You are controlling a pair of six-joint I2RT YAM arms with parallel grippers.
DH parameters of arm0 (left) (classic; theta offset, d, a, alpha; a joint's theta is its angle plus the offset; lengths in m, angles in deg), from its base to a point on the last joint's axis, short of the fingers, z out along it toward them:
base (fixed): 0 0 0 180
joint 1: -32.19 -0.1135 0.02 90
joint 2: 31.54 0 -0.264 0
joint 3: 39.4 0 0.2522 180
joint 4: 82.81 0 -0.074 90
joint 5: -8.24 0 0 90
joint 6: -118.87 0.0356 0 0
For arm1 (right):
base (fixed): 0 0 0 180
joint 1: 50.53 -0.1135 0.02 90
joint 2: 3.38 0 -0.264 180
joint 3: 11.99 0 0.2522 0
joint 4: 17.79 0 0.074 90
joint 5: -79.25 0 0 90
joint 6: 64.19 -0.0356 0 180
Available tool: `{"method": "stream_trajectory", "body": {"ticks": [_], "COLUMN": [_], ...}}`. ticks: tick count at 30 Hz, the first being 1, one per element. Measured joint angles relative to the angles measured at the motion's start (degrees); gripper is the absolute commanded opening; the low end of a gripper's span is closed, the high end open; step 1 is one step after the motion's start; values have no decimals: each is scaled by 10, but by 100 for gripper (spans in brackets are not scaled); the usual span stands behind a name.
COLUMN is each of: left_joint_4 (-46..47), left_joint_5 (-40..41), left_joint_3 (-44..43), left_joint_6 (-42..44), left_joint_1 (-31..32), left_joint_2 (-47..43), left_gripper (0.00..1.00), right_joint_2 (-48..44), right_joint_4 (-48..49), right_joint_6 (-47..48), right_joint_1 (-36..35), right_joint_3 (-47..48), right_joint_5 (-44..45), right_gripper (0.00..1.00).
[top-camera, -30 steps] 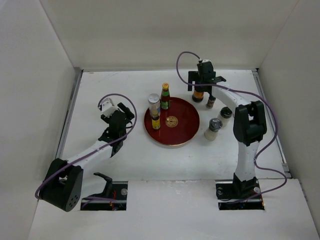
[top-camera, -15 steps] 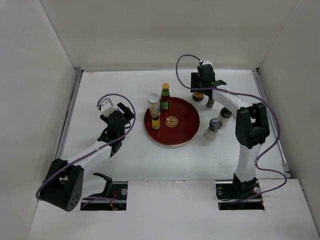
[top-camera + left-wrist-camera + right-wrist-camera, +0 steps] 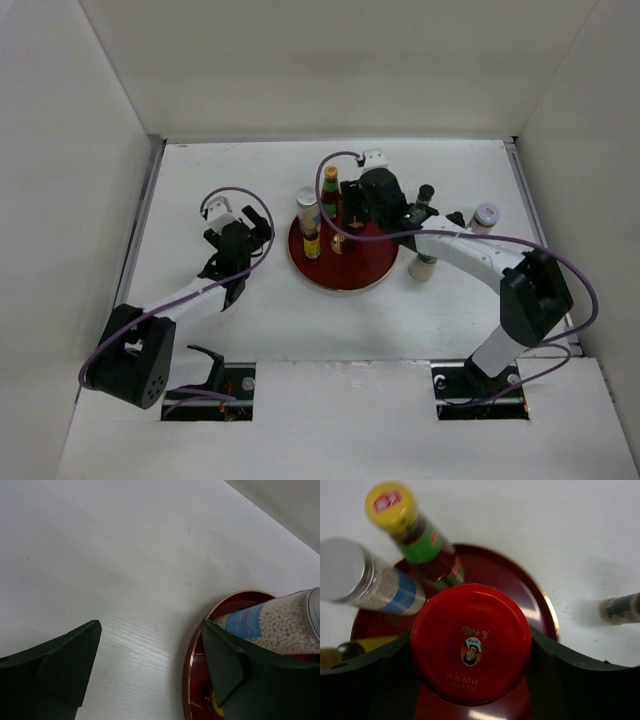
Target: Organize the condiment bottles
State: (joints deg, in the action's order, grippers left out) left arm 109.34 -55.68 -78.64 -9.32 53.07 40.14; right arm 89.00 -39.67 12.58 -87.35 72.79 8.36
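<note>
My right end effector (image 3: 472, 669) clamps the red-capped jar (image 3: 470, 640) over the round red tray (image 3: 496, 568), mid-frame. My left end effector (image 3: 150, 666) is spread beside the tray's rim, with open white counter (image 3: 115, 545) in the upper left.

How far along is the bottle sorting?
Done: three bottles stand on the red tray, the silver-capped jar among them. In hand: the right gripper holds a red-capped bottle over the tray. To do: at least three bottles on the table right of it, including a grey-capped jar. The left gripper is open, empty.

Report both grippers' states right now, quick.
Left gripper: open, holding nothing.
Right gripper: closed on the red-capped bottle.
</note>
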Motion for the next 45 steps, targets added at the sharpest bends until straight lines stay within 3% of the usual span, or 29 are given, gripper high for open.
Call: {"method": "stream_trajectory", "body": {"ticks": [7,15,20,25,30,39,45], "left_joint_4": [1,21,23,26,31,35,35], "left_joint_5": [-15,-36,-39,-43,-44,-58,-84], "left_joint_3": [0,0,0,0,0,0,0], "left_joint_6": [0,-2,-2,-2,-2,-9,-21], "left_joint_1": [-2,-6,-6,-6,-7,-14,-23], "left_joint_2": [0,0,0,0,0,2,19], "left_gripper": [80,80,81,81,81,85,87], "right_joint_2": [45,88,105,97,-2,-334,-355], "right_joint_4": [-1,6,22,25,21,-49,-175], "right_joint_6": [-12,-16,-16,-16,-17,-76,-139], "right_joint_1": [-53,-60,-61,-62,-61,-20,-3], "right_joint_3": [-2,16,21,30,2,-179,-258], "right_joint_5": [-14,-14,-5,8,30,188,213], "right_gripper": [52,55,79,91,94,100,100]}}
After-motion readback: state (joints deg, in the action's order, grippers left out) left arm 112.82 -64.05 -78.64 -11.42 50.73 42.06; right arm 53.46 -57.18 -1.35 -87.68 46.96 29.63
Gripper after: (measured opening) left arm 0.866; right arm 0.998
